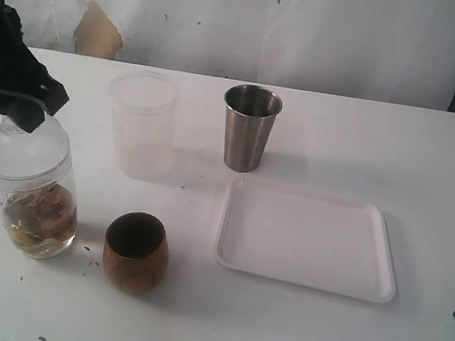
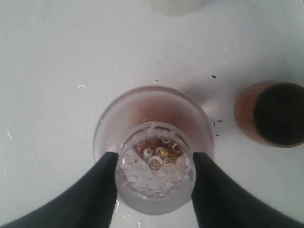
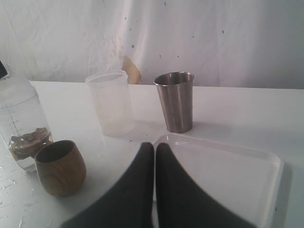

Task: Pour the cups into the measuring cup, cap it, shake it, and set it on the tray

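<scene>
At nine o'clock of the white table (image 1: 432, 165), as the exterior view shows it, the tall clear plastic measuring cup (image 1: 29, 185) with printed marks is seen upright, its domed clear cap (image 1: 25, 149) fitted. The left gripper (image 2: 154, 160) is clamped from above on the narrow perforated top of that cap, one black finger at each side.

Brown pieces and a little liquid are seen in the bottom third. The cup is therefore judged bottom-heavy, smooth-walled and probably slippery where wet. A hold on the cap alone may pull it loose in shaking, so the body just below the shoulder is judged the safer place.

Near it, at four o'clock, the squat round brown wooden cup (image 1: 135, 253) is set upright. At one o'clock the frosted whitish plastic cup (image 1: 141, 124) is placed. Further right the tapered brushed-steel tumbler (image 1: 249, 128) is found, at eleven o'clock of the flat white rectangular tray (image 1: 311, 242), on which nothing is carried. The wooden cup is judged the only thing in the way of a straight path to the tray.

The right gripper (image 3: 155, 149) is pressed together on nothing, at four o'clock of the tray.
</scene>
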`<state>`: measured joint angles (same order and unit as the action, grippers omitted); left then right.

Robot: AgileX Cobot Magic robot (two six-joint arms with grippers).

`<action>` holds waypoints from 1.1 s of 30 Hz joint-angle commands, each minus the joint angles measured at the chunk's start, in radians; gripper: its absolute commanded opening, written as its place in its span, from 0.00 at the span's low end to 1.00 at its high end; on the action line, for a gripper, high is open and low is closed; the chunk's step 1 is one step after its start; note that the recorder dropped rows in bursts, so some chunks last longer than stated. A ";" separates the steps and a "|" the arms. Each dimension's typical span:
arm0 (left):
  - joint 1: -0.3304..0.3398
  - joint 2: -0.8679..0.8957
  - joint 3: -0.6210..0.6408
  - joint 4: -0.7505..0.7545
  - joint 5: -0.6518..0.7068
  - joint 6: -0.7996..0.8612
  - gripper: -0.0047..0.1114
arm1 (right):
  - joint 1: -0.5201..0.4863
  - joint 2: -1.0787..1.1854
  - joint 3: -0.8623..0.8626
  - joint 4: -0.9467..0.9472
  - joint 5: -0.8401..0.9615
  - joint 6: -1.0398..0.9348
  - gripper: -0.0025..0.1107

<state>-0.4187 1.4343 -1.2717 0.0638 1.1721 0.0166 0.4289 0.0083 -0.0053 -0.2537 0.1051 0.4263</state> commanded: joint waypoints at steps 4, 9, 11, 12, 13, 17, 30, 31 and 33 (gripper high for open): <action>0.040 -0.009 0.014 -0.083 0.049 0.015 0.04 | 0.002 -0.005 0.005 -0.006 0.007 0.023 0.03; 0.098 -0.009 0.035 -0.196 0.049 0.072 0.04 | 0.002 -0.005 0.005 -0.008 0.007 0.021 0.03; 0.098 -0.009 0.053 -0.201 0.045 0.081 0.04 | 0.002 -0.005 0.005 -0.008 0.007 0.021 0.03; 0.098 -0.009 0.063 -0.201 0.045 0.082 0.04 | 0.002 -0.005 0.005 -0.008 0.007 0.021 0.03; 0.098 -0.009 0.072 -0.201 0.045 0.082 0.04 | 0.002 -0.005 0.005 -0.008 0.007 0.021 0.03; 0.098 -0.009 0.124 -0.201 0.009 0.082 0.04 | 0.002 -0.005 0.005 -0.008 0.007 0.021 0.03; 0.097 -0.016 0.149 -0.205 -0.029 0.082 0.23 | 0.002 -0.005 0.005 -0.008 0.007 0.021 0.03; 0.097 -0.016 0.144 -0.205 -0.029 0.082 0.31 | 0.002 -0.005 0.005 -0.008 0.007 0.021 0.03; 0.097 -0.016 0.128 -0.210 -0.029 0.082 0.45 | 0.002 -0.005 0.005 -0.008 0.007 0.021 0.03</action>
<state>-0.3187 1.3936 -1.1540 -0.1075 1.0789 0.1044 0.4289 0.0083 -0.0053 -0.2537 0.1051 0.4435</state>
